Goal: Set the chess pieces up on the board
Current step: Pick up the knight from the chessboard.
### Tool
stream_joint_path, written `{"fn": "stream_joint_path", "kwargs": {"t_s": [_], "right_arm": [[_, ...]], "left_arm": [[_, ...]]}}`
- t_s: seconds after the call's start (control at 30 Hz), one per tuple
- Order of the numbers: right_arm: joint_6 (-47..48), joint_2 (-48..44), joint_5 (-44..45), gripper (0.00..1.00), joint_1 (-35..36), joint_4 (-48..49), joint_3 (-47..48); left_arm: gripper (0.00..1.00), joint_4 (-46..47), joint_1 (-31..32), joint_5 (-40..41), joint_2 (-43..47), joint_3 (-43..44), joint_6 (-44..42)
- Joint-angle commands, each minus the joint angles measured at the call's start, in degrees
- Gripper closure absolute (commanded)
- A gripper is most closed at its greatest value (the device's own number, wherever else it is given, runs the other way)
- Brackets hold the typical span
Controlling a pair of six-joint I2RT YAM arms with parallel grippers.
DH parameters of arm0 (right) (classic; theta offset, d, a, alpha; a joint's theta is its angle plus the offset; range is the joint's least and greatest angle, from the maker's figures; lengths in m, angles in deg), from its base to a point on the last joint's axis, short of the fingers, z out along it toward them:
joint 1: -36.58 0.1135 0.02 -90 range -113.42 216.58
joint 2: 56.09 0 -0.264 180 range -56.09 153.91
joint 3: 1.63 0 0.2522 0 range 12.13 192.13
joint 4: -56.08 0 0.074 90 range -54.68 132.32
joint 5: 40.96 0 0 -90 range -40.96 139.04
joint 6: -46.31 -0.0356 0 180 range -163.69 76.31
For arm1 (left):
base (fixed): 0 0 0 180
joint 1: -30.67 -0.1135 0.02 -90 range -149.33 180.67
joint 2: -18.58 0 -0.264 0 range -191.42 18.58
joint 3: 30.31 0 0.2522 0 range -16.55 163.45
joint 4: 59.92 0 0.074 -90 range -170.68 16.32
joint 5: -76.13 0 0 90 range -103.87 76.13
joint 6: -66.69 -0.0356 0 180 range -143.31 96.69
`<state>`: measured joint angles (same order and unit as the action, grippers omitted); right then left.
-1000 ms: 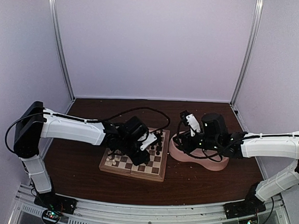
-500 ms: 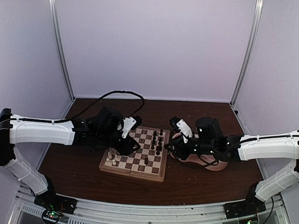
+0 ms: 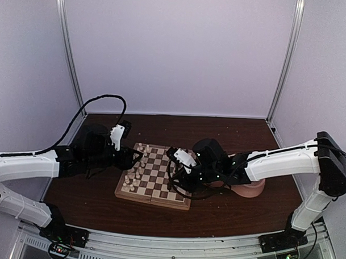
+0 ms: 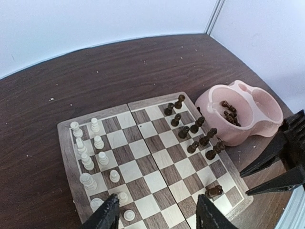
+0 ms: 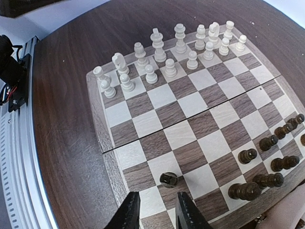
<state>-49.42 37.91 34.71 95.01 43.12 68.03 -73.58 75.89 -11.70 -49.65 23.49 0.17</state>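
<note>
**Over the board [image 3: 153, 200], a half-set game**

Above its dark-side edge, I watched the right gripper [image 5: 156, 193] stand narrowly parted, gripping nothing, with a lone dark piece [image 5: 168, 179] just ahead of its tips. The left gripper [image 4: 157, 196] hung wide apart and empty by the cream pieces [image 4: 97, 142]. Dark pieces [image 4: 194, 128] lined the opposite side. More lay in the pink double bowl [image 4: 214, 130] just beside the board.
</note>
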Motion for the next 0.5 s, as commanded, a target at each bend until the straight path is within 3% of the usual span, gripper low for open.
{"fn": "stream_joint_path", "kwargs": {"t_s": [0.0,0.47], "right_arm": [[0.23,3.18,1.15,0.72,1.03,-3.74,3.56],[0.16,10.35,4.30,0.75,1.86,-7.64,9.21]], "left_arm": [[0.44,6.45,0.14,2.32,3.31,-2.43,0.54],[0.44,7.77,0.14,1.04,4.42,-3.47,0.20]]}}
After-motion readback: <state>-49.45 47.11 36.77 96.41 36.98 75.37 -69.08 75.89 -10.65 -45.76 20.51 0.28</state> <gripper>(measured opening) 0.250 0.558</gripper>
